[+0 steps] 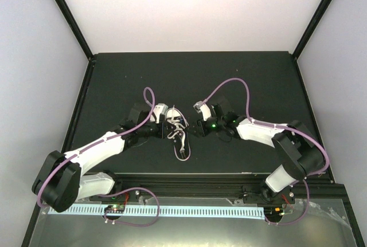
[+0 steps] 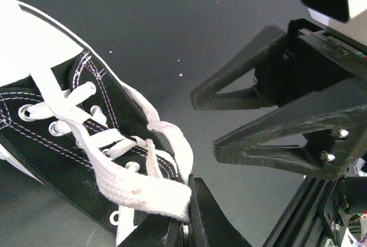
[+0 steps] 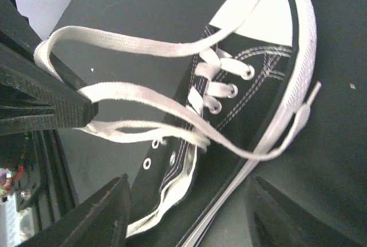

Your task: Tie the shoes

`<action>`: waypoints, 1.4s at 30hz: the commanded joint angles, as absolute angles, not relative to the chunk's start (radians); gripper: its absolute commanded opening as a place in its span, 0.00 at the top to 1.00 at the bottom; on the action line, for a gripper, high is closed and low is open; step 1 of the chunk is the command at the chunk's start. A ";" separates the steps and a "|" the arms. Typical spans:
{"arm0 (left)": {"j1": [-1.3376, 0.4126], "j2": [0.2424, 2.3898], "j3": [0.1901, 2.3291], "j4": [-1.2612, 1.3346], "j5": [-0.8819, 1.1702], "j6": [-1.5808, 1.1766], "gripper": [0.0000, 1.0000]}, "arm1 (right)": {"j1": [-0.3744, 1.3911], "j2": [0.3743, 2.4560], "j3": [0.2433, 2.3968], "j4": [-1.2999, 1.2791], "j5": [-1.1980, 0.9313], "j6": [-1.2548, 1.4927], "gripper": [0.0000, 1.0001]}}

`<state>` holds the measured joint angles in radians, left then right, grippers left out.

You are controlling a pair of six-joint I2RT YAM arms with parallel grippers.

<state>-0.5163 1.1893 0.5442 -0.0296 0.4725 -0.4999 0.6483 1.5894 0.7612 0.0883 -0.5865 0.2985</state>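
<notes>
One table (image 1: 241, 81) bears one black sneaker (image 1: 179, 135) threaded with one white lace (image 3: 143, 46), beside two robot arms, the left arm (image 1: 97, 148) and the right arm (image 1: 259, 132), each with one two-fingered claw, the left claw (image 2: 186, 218) and the right claw (image 2: 206, 122).

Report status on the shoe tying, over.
Left pincer shut on white lace. Right pincer open, empty, beside sneaker. No bow yet. Nothing blocking.
</notes>
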 commanded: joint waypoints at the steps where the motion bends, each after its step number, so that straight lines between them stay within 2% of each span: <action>1: -0.509 1.184 0.555 0.003 0.489 -0.513 0.98 | 0.661 1.653 0.826 0.120 -0.572 0.223 0.52; 13: -0.509 1.195 0.563 0.007 0.504 -0.516 0.98 | 0.685 1.752 0.894 0.099 -0.591 0.192 0.66; 20: -0.506 1.187 0.563 -0.001 0.493 -0.504 0.98 | 0.685 1.718 0.873 0.123 -0.522 0.207 0.97; 27: -0.485 1.187 0.561 -0.007 0.489 -0.485 0.98 | 0.685 1.550 0.789 0.092 -0.465 0.212 0.98; 33: -0.471 1.192 0.565 0.008 0.502 -0.485 0.98 | 0.701 1.407 0.746 -0.031 -0.581 0.230 0.98; 37: -0.469 1.196 0.565 0.035 0.539 -0.482 0.99 | 0.824 1.336 0.742 -0.111 -0.584 0.252 0.98; 42: -0.469 1.194 0.558 0.059 0.585 -0.478 0.98 | 0.987 1.373 0.737 -0.011 -0.596 0.383 0.98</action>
